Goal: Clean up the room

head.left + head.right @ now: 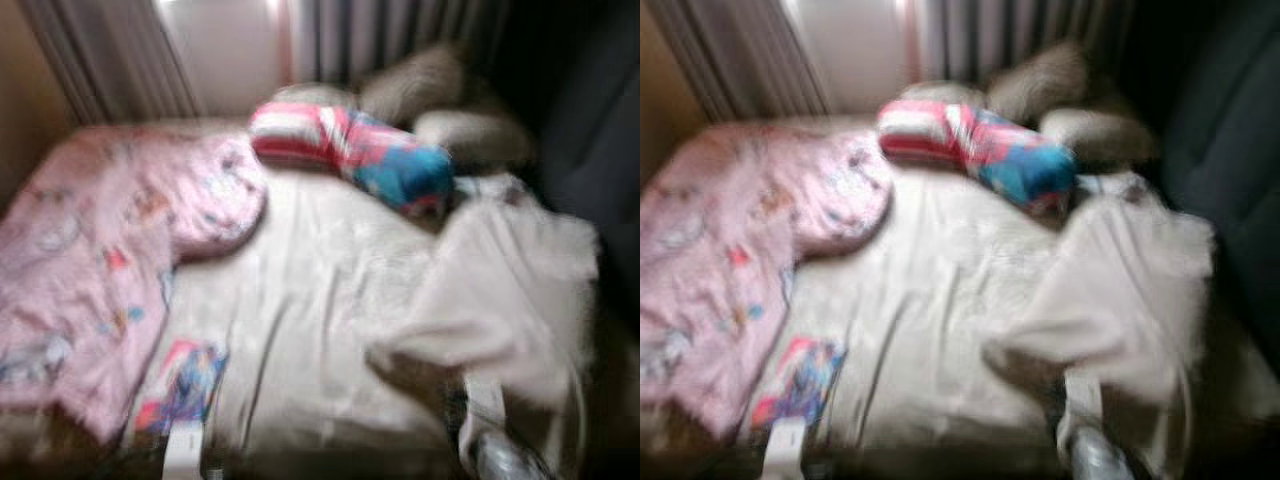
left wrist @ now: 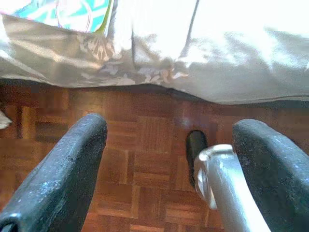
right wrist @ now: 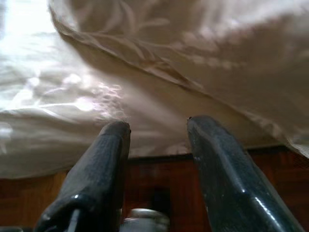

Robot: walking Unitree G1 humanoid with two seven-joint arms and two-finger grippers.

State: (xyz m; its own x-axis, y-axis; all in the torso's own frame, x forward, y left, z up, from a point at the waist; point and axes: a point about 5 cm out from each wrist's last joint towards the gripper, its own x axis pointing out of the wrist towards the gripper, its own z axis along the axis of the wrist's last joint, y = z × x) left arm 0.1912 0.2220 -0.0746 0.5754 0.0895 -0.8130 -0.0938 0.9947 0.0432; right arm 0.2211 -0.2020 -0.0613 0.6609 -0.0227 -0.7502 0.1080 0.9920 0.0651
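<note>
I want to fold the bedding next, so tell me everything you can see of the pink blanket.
The pink blanket looks like soft, fleecy fabric, pale pink with small blurred multicoloured prints. It lies rumpled and unfolded over the robot's left part of the bed, on the cream sheet, its rounded far edge reaching toward the striped pillow. Neither claw touches it.

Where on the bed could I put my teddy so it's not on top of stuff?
The bare sheet in the middle is free, between the pink blanket and the white cover, below the striped pillow. The head end is crowded with pillows. A colourful book takes the near edge by the blanket.
</note>
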